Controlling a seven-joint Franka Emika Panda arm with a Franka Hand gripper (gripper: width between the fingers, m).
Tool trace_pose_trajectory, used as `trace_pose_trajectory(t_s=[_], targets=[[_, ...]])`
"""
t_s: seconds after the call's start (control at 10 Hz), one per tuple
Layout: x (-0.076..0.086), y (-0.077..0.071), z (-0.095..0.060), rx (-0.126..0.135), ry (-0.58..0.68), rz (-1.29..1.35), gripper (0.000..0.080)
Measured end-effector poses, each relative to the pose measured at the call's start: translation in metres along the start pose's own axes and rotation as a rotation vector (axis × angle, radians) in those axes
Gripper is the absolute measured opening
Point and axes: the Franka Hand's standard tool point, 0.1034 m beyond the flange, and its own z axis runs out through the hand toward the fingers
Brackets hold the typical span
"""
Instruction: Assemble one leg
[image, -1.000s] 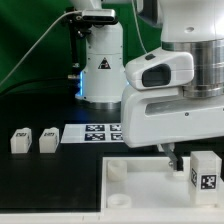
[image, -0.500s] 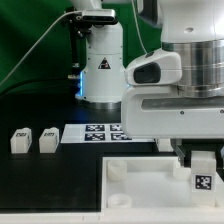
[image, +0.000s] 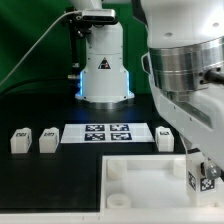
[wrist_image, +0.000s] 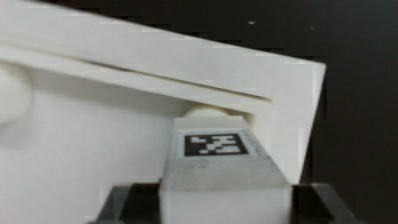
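Observation:
My gripper (image: 204, 178) is shut on a leg (image: 198, 180), a small white block with a black-and-white tag. I hold it over the near right corner of the large white panel (image: 140, 182), as the exterior view shows it. In the wrist view the leg (wrist_image: 217, 165) sits between my two dark fingers (wrist_image: 135, 205), and its far end meets the panel (wrist_image: 107, 95) next to the raised rim at a corner. I cannot tell whether the leg is seated in a socket. My arm hides much of the panel's right side.
Two loose legs (image: 20, 140) (image: 48, 140) stand at the exterior view's left, and a third (image: 165, 138) stands beside the marker board (image: 108, 132). A white cone-shaped device (image: 102, 65) stands behind. A round socket (image: 118, 170) shows at the panel's far left corner.
My arm has turned and my gripper has closed on the leg at the corner. The third loose leg beside the marker board has come into view.

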Motion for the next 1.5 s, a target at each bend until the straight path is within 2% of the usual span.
trace_pose_trajectory(t_s=[0.3, 0.4, 0.5, 0.6, 0.7, 0.9, 1.2, 1.4, 1.5], targets=[[-0.001, 0.000, 0.001, 0.002, -0.002, 0.177, 0.0292], [-0.002, 0.000, 0.001, 0.001, -0.003, 0.157, 0.0363], [-0.002, 0.000, 0.001, 0.001, -0.003, 0.147, 0.0530], [-0.003, 0.001, 0.002, -0.002, 0.004, 0.069, 0.0530], [-0.010, 0.003, 0.006, -0.012, 0.023, -0.033, 0.0627], [-0.019, 0.005, 0.004, -0.012, 0.033, -0.287, 0.0644], [-0.016, 0.005, 0.006, -0.020, 0.031, -0.599, 0.0649], [-0.012, 0.004, 0.005, -0.043, 0.057, -0.985, 0.0649], [-0.011, 0.005, 0.006, -0.049, 0.061, -1.070, 0.0649]])
